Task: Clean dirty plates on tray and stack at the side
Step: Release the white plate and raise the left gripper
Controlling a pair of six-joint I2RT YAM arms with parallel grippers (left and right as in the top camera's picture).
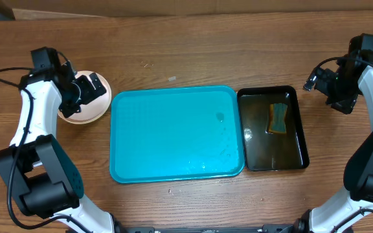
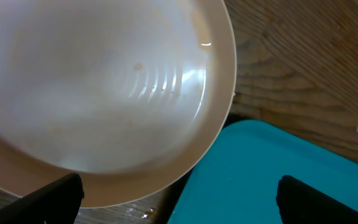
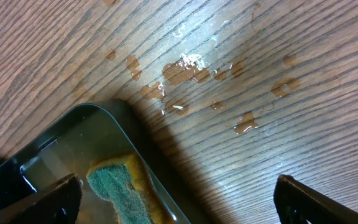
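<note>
Wood-grain desk (image 1: pixel 173 58), spotted with water droplets (image 3: pixel 185 68) near the black tub (image 1: pixel 301 139), carries the turquoise tray (image 1: pixel 173 133) lying flat at centre, its long axis running left to right. Just beside the tray's far left corner the plates (image 1: pixel 90 117) sit on the desk, perhaps stacked, their count hidden under the left gripper (image 1: pixel 90 92), which hovers above them, fingers spread wide, holding nothing. The right gripper (image 1: pixel 321 83) hangs equally open beyond the tub, where a sponge (image 1: pixel 278 118) lies in water.
</note>
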